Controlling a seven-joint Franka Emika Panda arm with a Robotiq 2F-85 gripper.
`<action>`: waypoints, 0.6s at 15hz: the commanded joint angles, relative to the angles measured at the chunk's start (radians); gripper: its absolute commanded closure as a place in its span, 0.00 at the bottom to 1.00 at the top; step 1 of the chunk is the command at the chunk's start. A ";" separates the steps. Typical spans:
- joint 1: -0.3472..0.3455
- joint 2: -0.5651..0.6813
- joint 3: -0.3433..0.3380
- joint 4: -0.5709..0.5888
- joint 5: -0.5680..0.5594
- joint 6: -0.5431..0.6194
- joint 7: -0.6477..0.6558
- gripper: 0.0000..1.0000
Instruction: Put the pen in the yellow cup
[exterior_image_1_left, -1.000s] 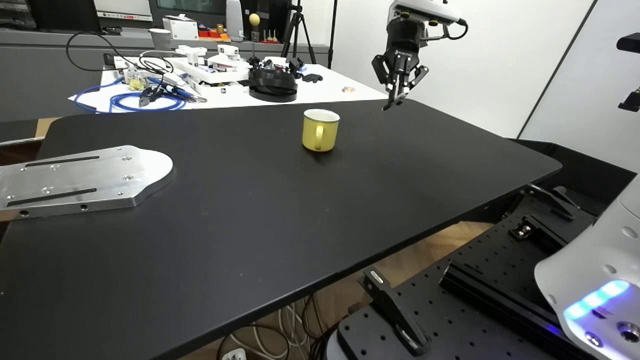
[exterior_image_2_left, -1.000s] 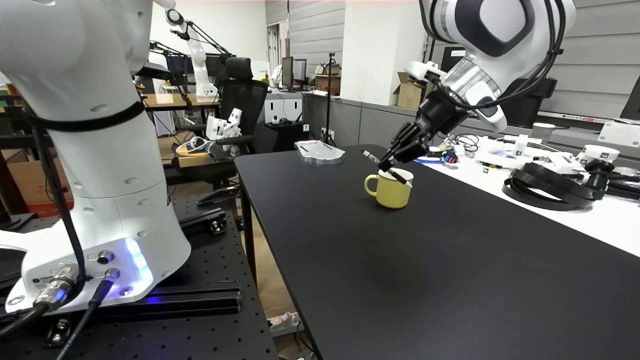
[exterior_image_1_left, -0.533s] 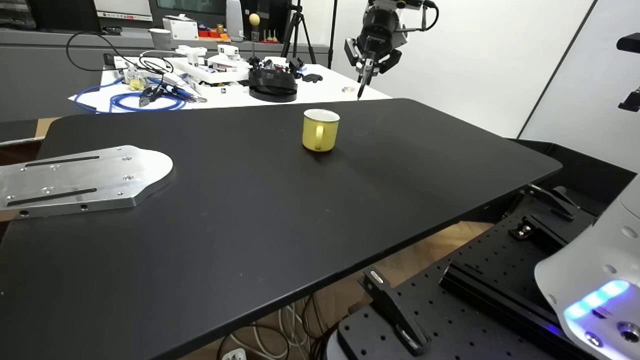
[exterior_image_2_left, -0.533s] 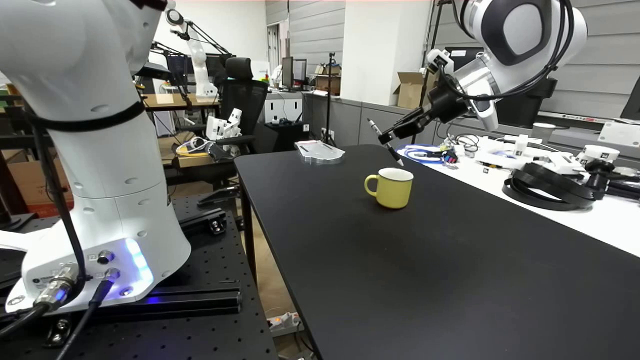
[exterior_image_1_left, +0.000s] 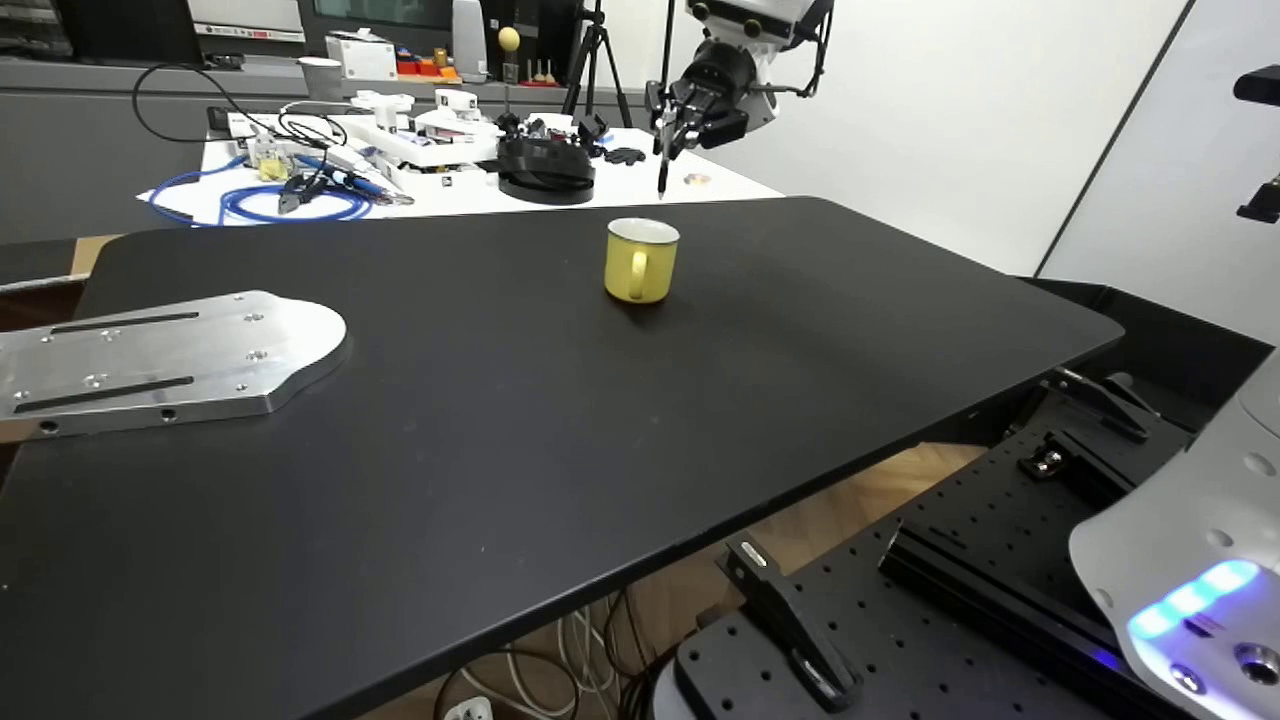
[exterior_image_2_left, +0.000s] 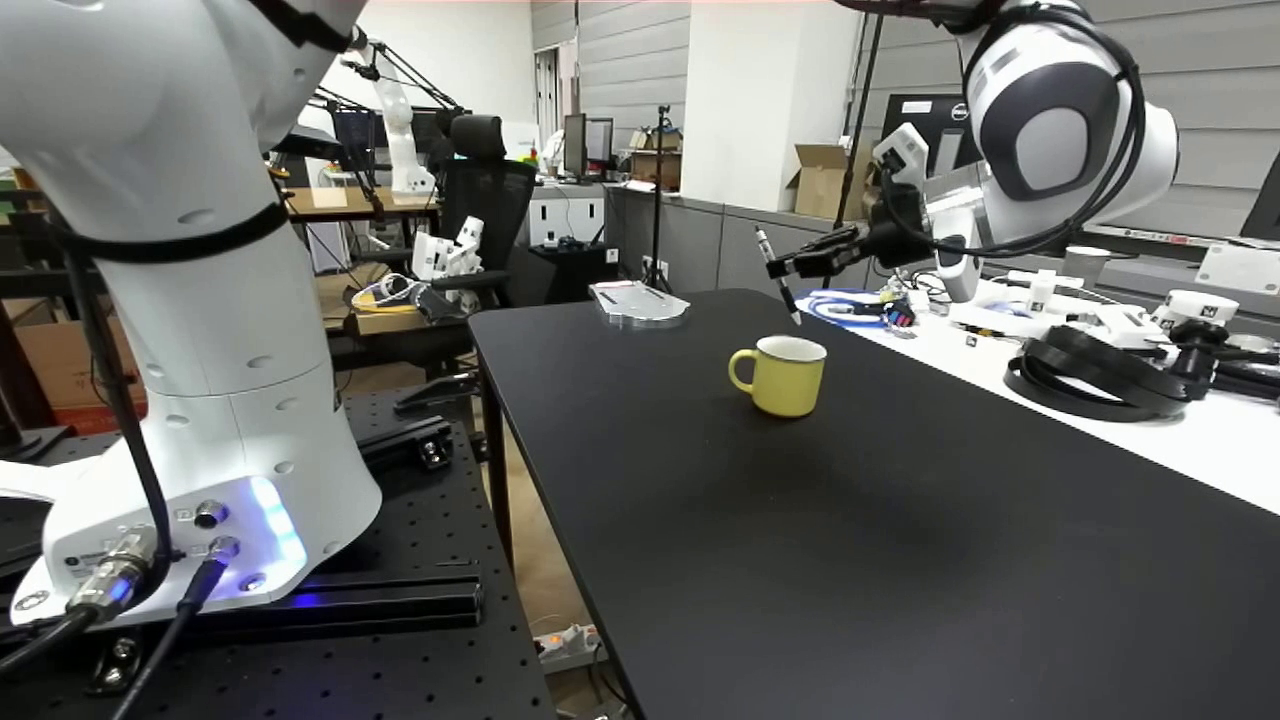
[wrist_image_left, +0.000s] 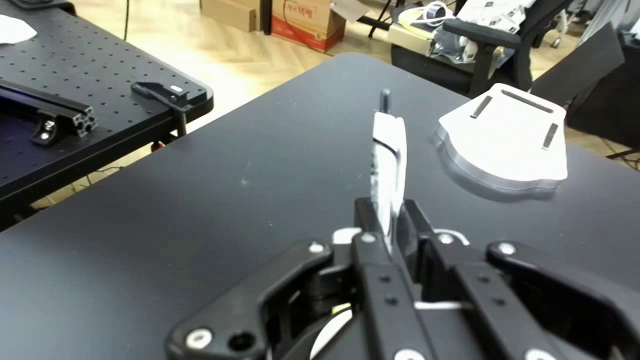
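Observation:
The yellow cup (exterior_image_1_left: 622, 268) stands upright on the black table, its handle showing; it is also in an exterior view (exterior_image_2_left: 792, 382). My gripper (exterior_image_2_left: 782, 266) is shut on the pen (exterior_image_2_left: 787, 298), a whitish stick with dark ends. The pen is steep and slightly tilted. In both exterior views its dark lower end shows a little above the cup's rim, apart from it, within the cup's width. In the wrist view the pen (wrist_image_left: 385, 165) sticks up between my fingertips (wrist_image_left: 391, 220). A sliver of the cup (wrist_image_left: 341, 308) shows behind the gripper there; the rest is hidden.
A flat silver metal plate (exterior_image_1_left: 180, 350) lies at one end of the black table (exterior_image_1_left: 560, 450); it also shows in the wrist view (wrist_image_left: 505, 140). A white table (exterior_image_1_left: 450, 195) with cables, white parts and black round objects adjoins the black table's edge.
My gripper, holding the pen, has moved sideways toward the cup. The pen has turned from a slant to a steeper pose, and its lower end has risen. The cup has not moved.

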 joint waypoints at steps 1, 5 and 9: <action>-0.036 0.091 0.002 0.088 0.085 -0.034 0.035 0.96; -0.043 0.144 -0.009 0.106 0.099 -0.014 0.009 0.96; -0.033 0.162 -0.012 0.113 0.089 0.001 -0.009 0.96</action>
